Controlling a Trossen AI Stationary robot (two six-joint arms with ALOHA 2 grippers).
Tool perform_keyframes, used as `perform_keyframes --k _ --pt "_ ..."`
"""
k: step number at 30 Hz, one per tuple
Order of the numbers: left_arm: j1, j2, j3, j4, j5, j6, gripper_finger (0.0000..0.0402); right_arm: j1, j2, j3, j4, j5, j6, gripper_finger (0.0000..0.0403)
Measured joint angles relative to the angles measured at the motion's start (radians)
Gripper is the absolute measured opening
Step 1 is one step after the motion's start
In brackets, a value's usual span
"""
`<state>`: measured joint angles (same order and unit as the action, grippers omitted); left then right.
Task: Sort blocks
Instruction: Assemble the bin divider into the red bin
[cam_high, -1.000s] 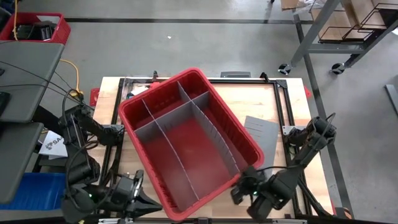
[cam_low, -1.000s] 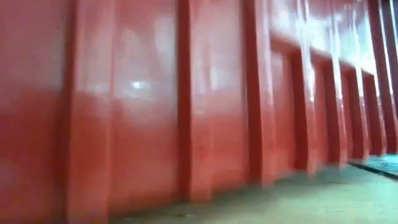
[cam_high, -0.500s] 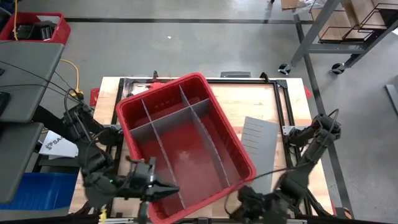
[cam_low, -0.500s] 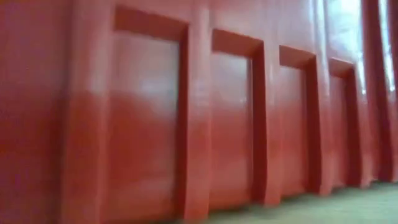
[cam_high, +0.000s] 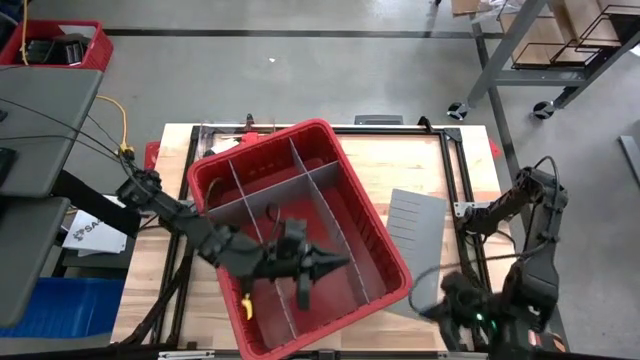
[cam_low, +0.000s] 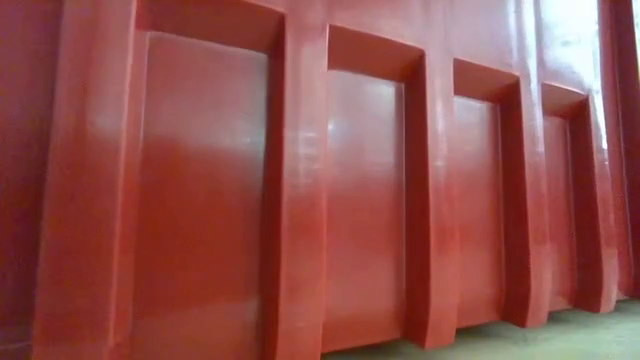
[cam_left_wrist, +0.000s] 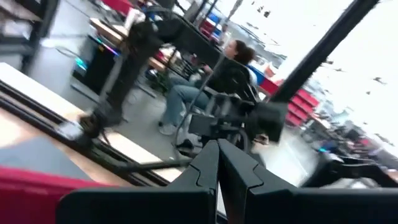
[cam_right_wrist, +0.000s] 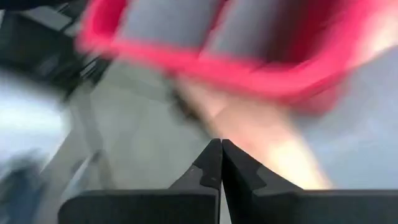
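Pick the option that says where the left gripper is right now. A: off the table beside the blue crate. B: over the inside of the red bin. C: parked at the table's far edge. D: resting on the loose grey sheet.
B: in the high view the left gripper, fingers shut, is reached out above the grey dividers inside the red bin.

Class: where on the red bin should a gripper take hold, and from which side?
Probably the rim of the red bin along its right-hand wall, coming from straight above: that wall is thin, upright and open-topped, so two fingers could straddle it.
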<state>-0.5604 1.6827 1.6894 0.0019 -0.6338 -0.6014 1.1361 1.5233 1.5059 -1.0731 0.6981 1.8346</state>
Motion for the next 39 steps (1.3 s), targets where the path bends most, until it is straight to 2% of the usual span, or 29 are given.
perform_keyframes --k 5,9,13,15,18,20,22,25,28,31,35,39 --pt "0.033 -0.033 0.0 -0.001 -0.004 0.062 0.0 -0.053 -0.005 -0.001 -0.425 -0.018 0.312 0.0" --pt "0.048 -0.053 0.0 -0.002 -0.026 0.113 0.0 -0.17 -0.008 -0.005 -0.497 -0.016 0.295 0.0" --pt "0.059 -0.069 0.0 -0.008 -0.122 0.196 0.0 -0.339 -0.008 -0.032 -0.498 -0.073 0.214 0.0" --pt "0.071 -0.086 0.0 -0.005 -0.17 0.252 0.0 -0.438 -0.008 -0.042 -0.496 -0.157 0.104 0.0" --pt "0.116 -0.118 0.0 -0.005 -0.164 0.347 0.0 -0.613 -0.038 -0.05 -0.484 -0.274 -0.197 0.0" --pt "0.158 -0.142 0.0 -0.01 -0.089 0.387 0.0 -0.748 -0.086 -0.05 -0.485 -0.325 -0.38 0.0" --pt "0.207 -0.178 0.0 -0.037 0.033 0.396 0.0 -0.904 -0.143 -0.05 -0.486 -0.367 -0.543 0.0" --pt "0.285 -0.234 0.002 -0.117 0.183 0.37 0.0 -1.181 -0.226 -0.05 -0.487 -0.495 -0.774 0.0" --pt "0.35 -0.268 0.002 -0.263 0.245 0.348 0.0 -1.466 -0.275 -0.049 -0.488 -0.612 -1.05 0.0" --pt "0.395 -0.275 0.002 -0.42 0.293 0.326 0.0 -1.703 -0.268 -0.063 -0.479 -0.742 -1.271 0.0" --pt "0.419 -0.261 0.001 -0.534 0.347 0.267 0.0 -1.902 -0.22 -0.191 -0.387 -0.876 -1.43 0.0" --pt "0.42 -0.224 0.001 -0.54 0.37 0.248 0.0 -1.978 -0.159 -0.394 -0.15 -0.985 -1.497 0.0"
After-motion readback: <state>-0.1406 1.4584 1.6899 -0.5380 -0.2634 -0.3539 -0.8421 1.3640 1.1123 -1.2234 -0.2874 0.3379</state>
